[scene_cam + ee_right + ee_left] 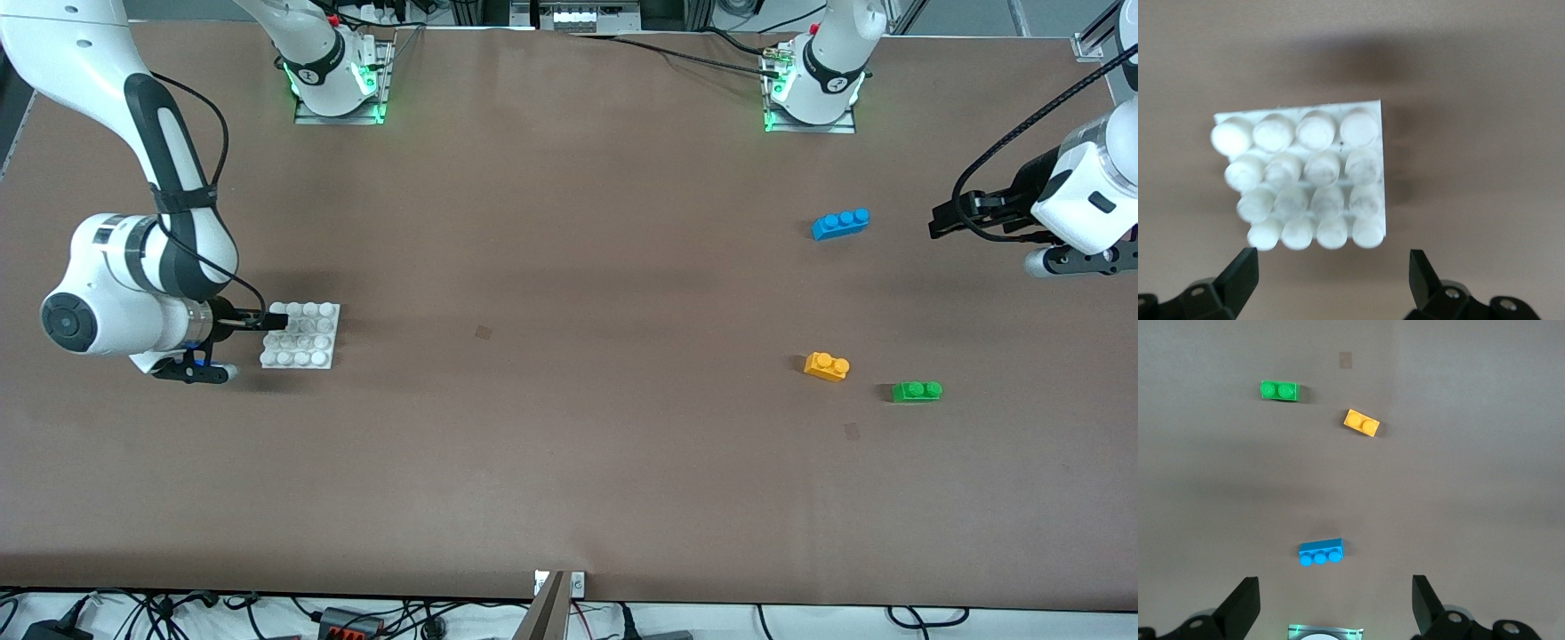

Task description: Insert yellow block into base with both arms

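My right tool (1331,280) hangs spread over the base (300,335) and my left tool (1335,607) spread near the blue brick (840,223), so I should drop squarely at the yellow block's (827,365) 12 o'clock, avoiding the green brick (917,390).

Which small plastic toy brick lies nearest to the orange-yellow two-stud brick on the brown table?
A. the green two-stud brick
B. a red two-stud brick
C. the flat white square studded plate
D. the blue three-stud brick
A: in the front view the green two-stud brick lies just beside the orange-yellow two-stud brick, slightly nearer to the front camera, while the blue three-stud brick lies much farther from it and the flat white square studded plate is at the right arm's end of the table.
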Robot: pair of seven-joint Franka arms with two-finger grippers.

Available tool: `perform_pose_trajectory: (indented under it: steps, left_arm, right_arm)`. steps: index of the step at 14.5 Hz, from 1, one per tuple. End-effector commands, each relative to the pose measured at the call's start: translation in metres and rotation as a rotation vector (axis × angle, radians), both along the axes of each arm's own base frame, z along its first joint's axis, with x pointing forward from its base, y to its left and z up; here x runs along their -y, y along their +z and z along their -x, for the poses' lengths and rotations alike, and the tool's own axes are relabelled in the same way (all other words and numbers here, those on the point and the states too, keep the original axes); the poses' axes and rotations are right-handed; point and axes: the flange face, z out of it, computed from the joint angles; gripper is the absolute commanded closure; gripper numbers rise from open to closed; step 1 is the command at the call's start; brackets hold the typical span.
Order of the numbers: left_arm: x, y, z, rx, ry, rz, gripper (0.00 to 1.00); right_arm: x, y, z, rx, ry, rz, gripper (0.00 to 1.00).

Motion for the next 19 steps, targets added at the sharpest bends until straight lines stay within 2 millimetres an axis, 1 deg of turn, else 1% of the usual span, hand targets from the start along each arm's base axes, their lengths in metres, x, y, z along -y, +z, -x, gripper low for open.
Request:
perform_pose_trajectory:
  steps: [1,2,3,4,5,6,7,8,9,10,12,13,14,15,16,17,19]
  left_arm:
    - [0.017,-0.010,-0.005,-0.033,-0.019,-0.007,0.00]
    - [0.014,-0.015,-0.007,-0.042,-0.019,-0.007,0.00]
    - [0.017,-0.025,-0.008,-0.060,-0.025,-0.008,0.00]
    - [0.027,-0.043,-0.014,-0.091,-0.040,-0.007,0.00]
    - [0.041,-0.059,-0.021,-0.101,-0.059,-0.004,0.00]
    - [0.042,-0.082,-0.033,-0.107,-0.057,-0.003,0.00]
    - [0.035,-0.107,-0.041,-0.128,-0.047,-0.001,0.00]
    - [0.027,-0.133,-0.044,-0.152,-0.050,-0.005,0.00]
    - [0.029,-0.151,-0.044,-0.152,-0.056,-0.009,0.00]
    - [0.033,-0.171,-0.041,-0.140,-0.063,-0.009,0.00]
    - [0.036,-0.217,-0.041,-0.050,-0.059,-0.004,0.00]
    - [0.034,-0.240,-0.044,-0.007,-0.050,-0.001,0.00]
    - [0.035,-0.257,-0.047,-0.010,-0.052,0.000,0.00]
    - [0.037,-0.267,-0.049,-0.016,-0.053,-0.001,0.00]
    - [0.039,-0.278,-0.050,-0.020,-0.056,-0.002,0.00]
    - [0.036,-0.286,-0.054,0.000,-0.064,-0.001,0.00]
    - [0.037,-0.304,-0.055,-0.007,-0.120,0.008,0.00]
  right_arm:
    - [-0.001,-0.029,0.014,0.041,-0.025,0.000,0.00]
    - [-0.001,-0.036,0.018,0.054,-0.026,0.003,0.00]
    - [-0.003,-0.041,0.021,0.060,-0.022,0.005,0.00]
    - [-0.004,-0.043,0.022,0.068,-0.017,0.005,0.00]
    - [-0.003,-0.050,0.023,0.060,-0.013,0.004,0.08]
    - [-0.003,-0.052,0.023,0.062,-0.011,0.005,0.14]
    - [-0.004,-0.057,0.022,0.071,-0.009,0.006,0.17]
    - [-0.006,-0.062,0.022,0.077,-0.007,0.008,0.22]
    - [-0.007,-0.064,0.021,0.075,-0.005,0.008,0.26]
    - [-0.009,-0.065,0.021,0.075,-0.002,0.006,0.28]
    - [-0.018,-0.069,0.021,0.075,0.011,0.005,0.28]
    - [-0.027,-0.069,0.021,0.075,0.022,0.005,0.28]
    - [-0.042,-0.071,0.021,0.072,0.041,0.005,0.28]
    - [-0.055,-0.071,0.020,0.073,0.053,-0.003,0.28]
    - [-0.075,-0.069,0.019,0.078,0.054,-0.035,0.28]
    - [-0.098,-0.073,0.019,0.072,0.039,-0.078,0.28]
    - [-0.126,-0.078,0.018,0.067,0.016,-0.126,0.28]
